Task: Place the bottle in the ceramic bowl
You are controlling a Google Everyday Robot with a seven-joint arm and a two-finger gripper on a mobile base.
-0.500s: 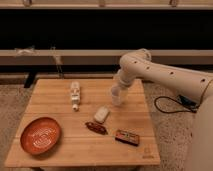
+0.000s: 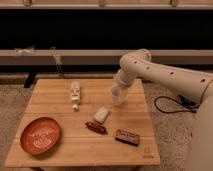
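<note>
Plainly, the camera view shows one bottle [image 2: 75,95] lying at the back left of the table [image 2: 50,107], well apart from one ceramic bowl [image 2: 40,135] at front left. There is also one white block [image 2: 101,114], one brown piece [image 2: 96,128] and one dark packet [image 2: 127,136]. The gripper [image 2: 118,95] hangs over the back right, spread wide, with no hold on the bottle.

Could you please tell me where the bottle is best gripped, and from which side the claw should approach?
Probably across its body, from above: the bottle lies flat on the table with both long sides free. The claw hangs over the table's far right part.
</note>
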